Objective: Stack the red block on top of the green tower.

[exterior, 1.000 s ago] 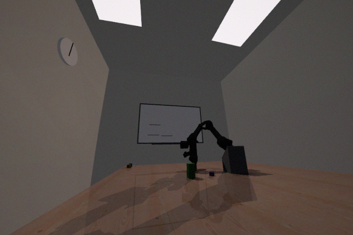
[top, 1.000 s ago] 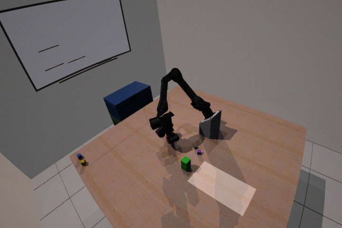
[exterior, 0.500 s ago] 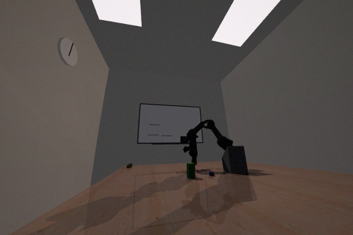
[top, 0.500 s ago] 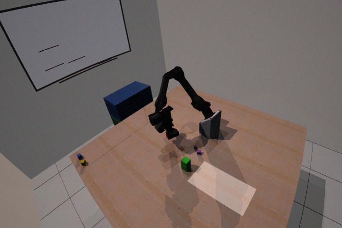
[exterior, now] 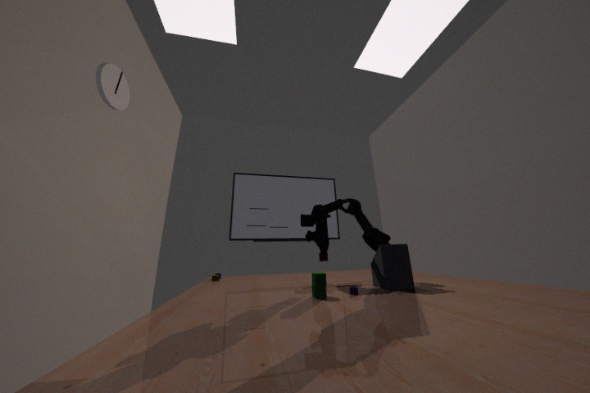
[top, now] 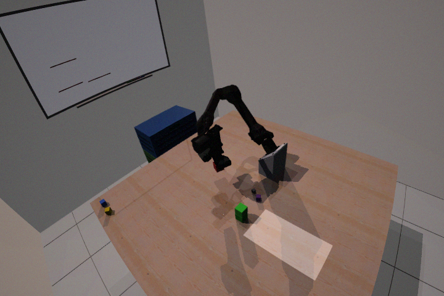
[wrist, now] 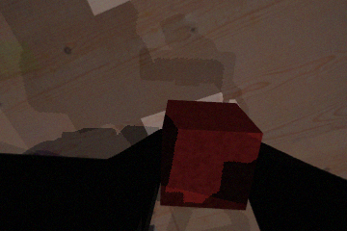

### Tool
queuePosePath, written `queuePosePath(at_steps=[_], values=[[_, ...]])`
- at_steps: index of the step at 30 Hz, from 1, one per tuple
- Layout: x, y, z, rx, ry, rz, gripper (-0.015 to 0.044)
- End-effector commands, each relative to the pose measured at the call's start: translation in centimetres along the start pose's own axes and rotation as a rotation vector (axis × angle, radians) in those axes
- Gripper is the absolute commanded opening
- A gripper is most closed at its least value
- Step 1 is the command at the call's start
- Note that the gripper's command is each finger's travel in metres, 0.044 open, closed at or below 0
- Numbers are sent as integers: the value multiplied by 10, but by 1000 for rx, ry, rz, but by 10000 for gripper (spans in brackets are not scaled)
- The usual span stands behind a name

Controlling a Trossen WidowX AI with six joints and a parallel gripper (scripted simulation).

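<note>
Top view: gripper [top: 221, 165] up off the table [top: 351, 195], fingers clamped on red block [top: 215, 166], only a sliver of red visible under the dark fingertips. Green tower [top: 241, 212] standing upright on the table, well apart from the gripper, toward the camera. Small purple cube [top: 258, 197] and a dark cube [top: 253, 190] between tower and arm base [top: 274, 164]. Blue cube [top: 103, 202] and yellow cube [top: 107, 209] near the far left table edge.

Exterior view: gripper [exterior: 322, 256] pointing down, red block [exterior: 323, 257] at its tip, hanging in the air above the green tower [exterior: 319, 285], clear gap between them. Tower upright on table [exterior: 491, 324].

Wrist view: red block [wrist: 207, 154] held between the two dark fingers, left and right faces pressed against them, block sticking out past the fingertips, slightly turned. Table [wrist: 287, 58] grain and shadows beyond it. Speck of green at left frame edge, too small to tell.
</note>
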State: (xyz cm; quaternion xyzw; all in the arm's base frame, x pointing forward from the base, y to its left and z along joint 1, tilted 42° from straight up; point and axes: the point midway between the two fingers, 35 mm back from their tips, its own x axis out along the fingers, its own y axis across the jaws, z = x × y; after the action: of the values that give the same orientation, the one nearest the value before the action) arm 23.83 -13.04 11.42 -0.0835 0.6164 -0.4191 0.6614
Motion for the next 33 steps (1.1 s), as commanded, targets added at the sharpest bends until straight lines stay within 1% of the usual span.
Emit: queuePosePath(at_steps=[1, 6, 12, 21, 33], values=[[-13, -1, 1, 6, -7, 0, 0], [-9, -1, 0, 2, -3, 0, 0], [-14, 6, 3, 6, -7, 3, 0], [-19, 48, 20, -2, -10, 17, 0], [-23, 113, 29, -22, -18, 29, 0]])
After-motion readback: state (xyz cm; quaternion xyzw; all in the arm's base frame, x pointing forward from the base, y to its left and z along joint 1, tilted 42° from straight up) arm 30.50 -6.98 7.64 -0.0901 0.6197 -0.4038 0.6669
